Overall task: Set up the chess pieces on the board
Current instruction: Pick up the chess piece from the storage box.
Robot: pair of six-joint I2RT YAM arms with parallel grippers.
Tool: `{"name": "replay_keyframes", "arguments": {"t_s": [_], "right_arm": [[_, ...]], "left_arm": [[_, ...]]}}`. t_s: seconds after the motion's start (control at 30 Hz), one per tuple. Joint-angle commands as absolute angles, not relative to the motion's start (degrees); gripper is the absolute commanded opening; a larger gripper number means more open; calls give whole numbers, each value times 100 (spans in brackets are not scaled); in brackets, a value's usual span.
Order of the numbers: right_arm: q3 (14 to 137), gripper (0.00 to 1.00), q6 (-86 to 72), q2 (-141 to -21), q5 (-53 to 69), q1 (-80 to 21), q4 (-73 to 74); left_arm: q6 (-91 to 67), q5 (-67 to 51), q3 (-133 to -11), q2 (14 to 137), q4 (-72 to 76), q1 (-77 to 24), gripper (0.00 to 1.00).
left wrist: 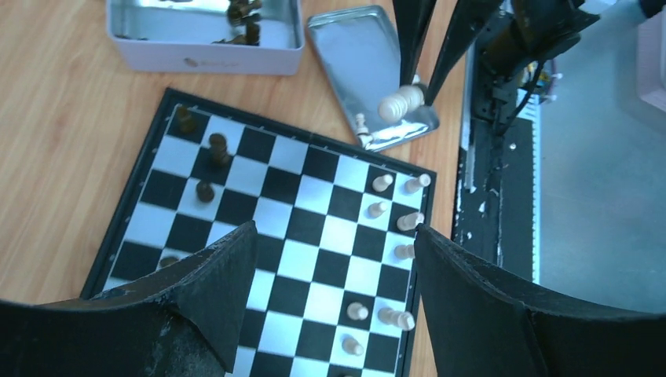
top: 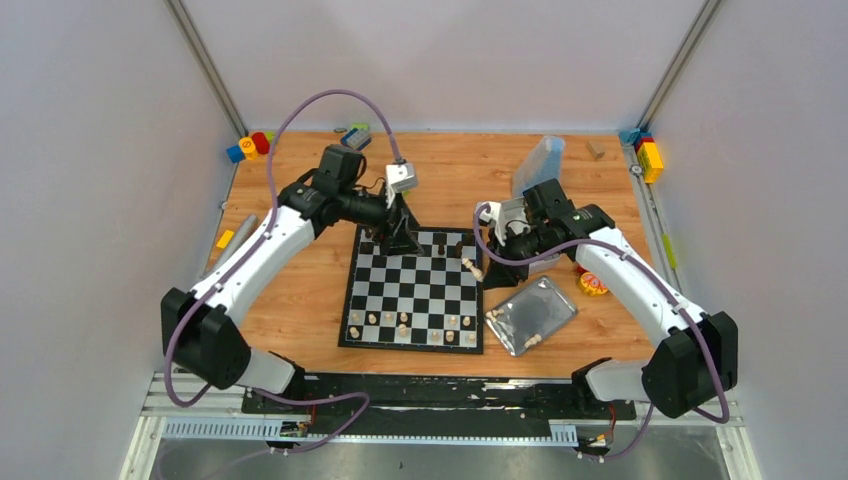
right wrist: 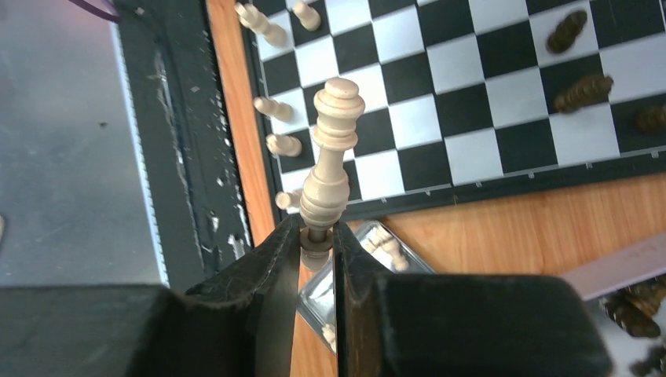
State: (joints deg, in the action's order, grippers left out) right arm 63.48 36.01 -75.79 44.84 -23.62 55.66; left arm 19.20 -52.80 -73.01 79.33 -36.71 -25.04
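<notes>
The board (top: 412, 290) lies at the table's middle. Cream chess pieces (top: 405, 325) stand along its near rows, and a few dark ones (top: 440, 240) along the far rows. My left gripper (top: 400, 238) hovers over the middle of the board's far edge. In the left wrist view it (left wrist: 336, 230) is open, with checks and a few cream pieces between its fingers. My right gripper (right wrist: 316, 232) is shut on the base of a tall cream piece (right wrist: 334, 149), held above the board's right edge (right wrist: 471, 177). From above that piece (top: 470, 268) shows beside the right gripper (top: 490, 262).
A shiny metal tray (top: 530, 315) with a few cream pieces lies right of the board. A white tin (left wrist: 204, 47) holds dark pieces. Coloured blocks (top: 250, 147) sit at the back left and more blocks (top: 645, 155) at the back right. A clear container (top: 540, 160) stands behind the right arm.
</notes>
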Motion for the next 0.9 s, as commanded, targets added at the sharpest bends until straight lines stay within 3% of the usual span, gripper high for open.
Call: {"name": "replay_keyframes", "arguments": {"t_s": [0.0, 0.37, 0.87], "right_arm": [[6774, 8, 3181, -7615, 5363, -2485, 5299], [6908, 8, 3160, -7737, 5490, -2591, 5289], [6856, 7, 3138, -7678, 5500, -2586, 5257]], "left_arm": [[1447, -5905, -7775, 8374, -3391, -2859, 80], [1225, -6177, -7933, 8930, -2729, -3513, 76], [1120, -6134, -8034, 9246, -2621, -3803, 57]]}}
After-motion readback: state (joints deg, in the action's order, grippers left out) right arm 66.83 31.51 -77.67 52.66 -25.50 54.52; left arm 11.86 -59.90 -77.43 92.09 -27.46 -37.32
